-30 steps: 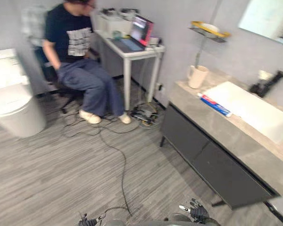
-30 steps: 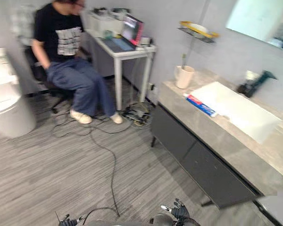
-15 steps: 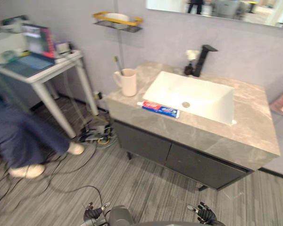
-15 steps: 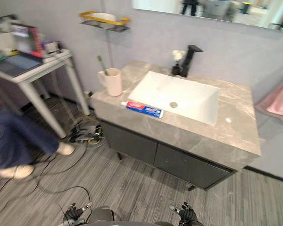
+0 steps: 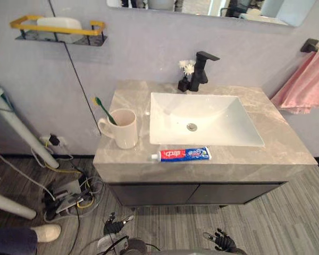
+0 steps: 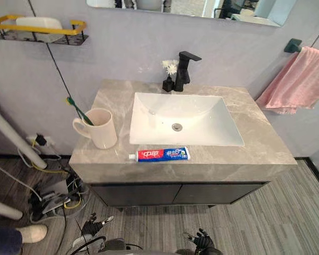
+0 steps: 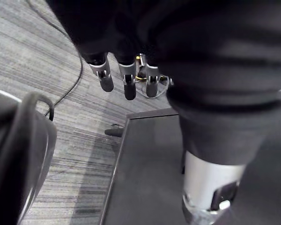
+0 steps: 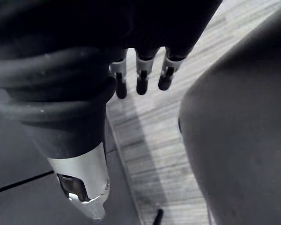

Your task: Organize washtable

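The washtable (image 5: 287,156) has a grey stone top with a white sink (image 5: 202,119) set in it. A cream mug (image 5: 122,129) holding a green toothbrush (image 5: 103,109) stands on the top, left of the sink. A red, white and blue toothpaste tube (image 5: 183,154) lies flat along the front edge. Behind the sink stand a black tap (image 5: 199,69) and a small white flower (image 5: 187,66). My left hand (image 5: 114,227) and right hand (image 5: 221,241) hang low over the floor in front of the cabinet. Both are open with nothing in them: left fingers (image 7: 126,84), right fingers (image 8: 140,79).
A yellow wall shelf (image 5: 58,26) with a white dish hangs at upper left, and a pink towel (image 5: 303,79) at right. Cables and a power strip (image 5: 69,196) lie on the floor left of the cabinet, beside white table legs (image 5: 21,133) and a person's shoe (image 5: 45,232).
The camera has swung round, so the washtable now sits square in front. The seated person and desk have slid out to the left. Both hands still hang low and open.
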